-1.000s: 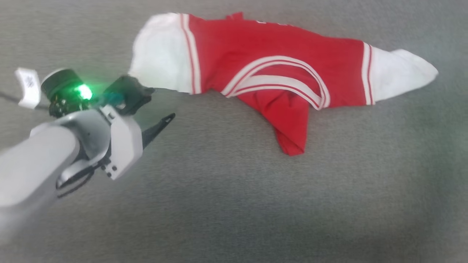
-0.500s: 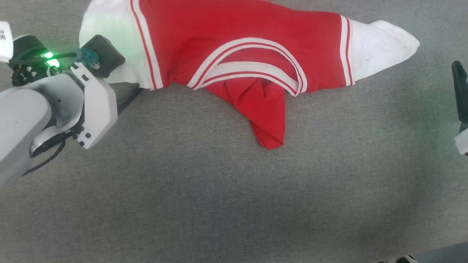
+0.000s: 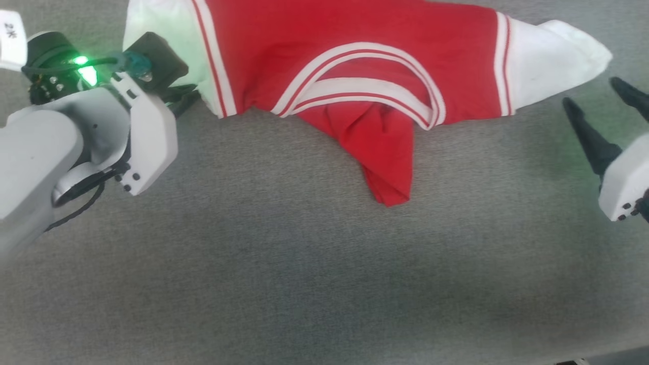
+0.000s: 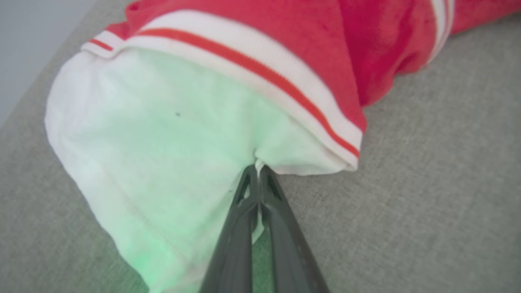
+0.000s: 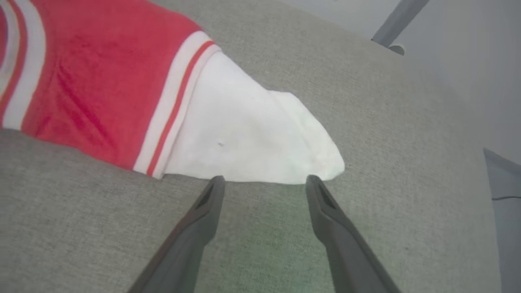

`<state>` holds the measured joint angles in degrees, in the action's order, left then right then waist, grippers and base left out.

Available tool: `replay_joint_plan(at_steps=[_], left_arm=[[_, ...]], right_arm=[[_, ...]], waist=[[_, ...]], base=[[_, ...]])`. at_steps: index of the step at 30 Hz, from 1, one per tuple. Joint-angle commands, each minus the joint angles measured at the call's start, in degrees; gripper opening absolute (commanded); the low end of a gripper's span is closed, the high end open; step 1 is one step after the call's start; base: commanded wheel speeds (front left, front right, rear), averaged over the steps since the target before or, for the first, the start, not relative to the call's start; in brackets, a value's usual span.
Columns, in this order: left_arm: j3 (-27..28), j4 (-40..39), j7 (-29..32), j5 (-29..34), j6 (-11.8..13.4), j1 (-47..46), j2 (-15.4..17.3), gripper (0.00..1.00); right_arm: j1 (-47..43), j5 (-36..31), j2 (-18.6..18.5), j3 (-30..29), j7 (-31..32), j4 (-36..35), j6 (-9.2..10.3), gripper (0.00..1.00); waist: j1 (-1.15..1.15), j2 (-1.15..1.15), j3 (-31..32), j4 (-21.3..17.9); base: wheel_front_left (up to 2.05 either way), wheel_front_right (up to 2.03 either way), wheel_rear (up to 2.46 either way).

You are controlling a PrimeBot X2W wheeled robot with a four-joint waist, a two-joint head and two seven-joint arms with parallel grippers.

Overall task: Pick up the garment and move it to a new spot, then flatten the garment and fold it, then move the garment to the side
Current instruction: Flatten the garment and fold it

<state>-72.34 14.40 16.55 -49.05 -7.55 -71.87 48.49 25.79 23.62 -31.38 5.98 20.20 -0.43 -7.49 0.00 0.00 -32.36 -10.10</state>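
The garment point(image 3: 355, 50) lies crumpled on the grey cloth surface point(image 3: 304, 279), red body up, white sleeves out to each side, a red fold pointing toward me. Its number is hidden. My left gripper point(image 3: 188, 99) sits at the left sleeve's lower edge. In the left wrist view that gripper point(image 4: 257, 170) is shut on the edge of the white sleeve point(image 4: 163, 122). My right gripper point(image 3: 593, 94) stands open just short of the right sleeve point(image 3: 552, 56). In the right wrist view the gripper point(image 5: 264, 179) has its tips at the sleeve's hem point(image 5: 252, 138), with nothing between them.
The grey surface stretches wide toward me below the garment. Its far edge runs behind the right sleeve, with a pale floor and a grey post with a foot point(image 5: 392, 28) beyond. A dark grey shape point(image 5: 502, 191) lies off the right edge.
The camera view shifted. My left gripper moved up to the left sleeve and now pinches its edge. My right gripper came in from the right, close to the right sleeve.
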Motion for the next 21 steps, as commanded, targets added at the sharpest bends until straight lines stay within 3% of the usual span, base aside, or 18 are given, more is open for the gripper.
replay_joint_plan(at_steps=[1, 7, 14, 15, 17, 21], left_arm=[[-1.9, 0.9, 0.7, 0.8, 0.2, 1.6, -0.8, 0.0], [-2.0, 0.1, 0.1, 2.0, 0.1, 0.4, -3.2, 0.0], [-2.0, 0.5, -0.5, 1.9, 0.1, 0.1, -5.3, 0.0], [-2.1, 0.7, -0.8, 1.7, 0.1, 0.1, -5.5, 0.0], [-2.0, 1.1, -1.4, 1.3, 0.1, 0.1, -5.9, 0.0], [-1.8, 2.3, -4.3, -1.5, 0.1, -0.2, -6.0, 0.0]], right_arm=[[2.4, 1.1, -2.7, 3.8, 2.2, -0.9, 0.0, 1.0], [9.1, 5.9, -8.0, 13.5, 7.9, 0.2, -0.01, 1.0], [11.6, 9.4, -9.9, 19.8, 13.0, 6.5, 0.04, 1.0], [11.8, 9.7, -10.1, 20.7, 13.4, 7.1, 0.04, 0.49], [11.6, 10.7, -10.3, 21.3, 13.9, 8.4, 0.05, 0.0], [11.6, 11.2, -10.7, 21.2, 12.6, 9.3, 0.06, 0.0]], waist=[[0.0, 0.0, -0.7, 0.9], [0.0, 0.0, -2.5, 3.1], [0.0, 0.0, -3.4, 5.2], [0.0, 0.0, -3.4, 5.3], [0.0, 0.0, -3.4, 5.5], [0.0, 0.0, -2.4, 5.6]], base=[[0.0, 0.0, 0.0], [0.0, 0.0, 0.0], [0.0, 0.0, 0.0], [0.0, 0.0, 0.0], [0.0, 0.0, 0.0], [0.0, 0.0, 0.0]])
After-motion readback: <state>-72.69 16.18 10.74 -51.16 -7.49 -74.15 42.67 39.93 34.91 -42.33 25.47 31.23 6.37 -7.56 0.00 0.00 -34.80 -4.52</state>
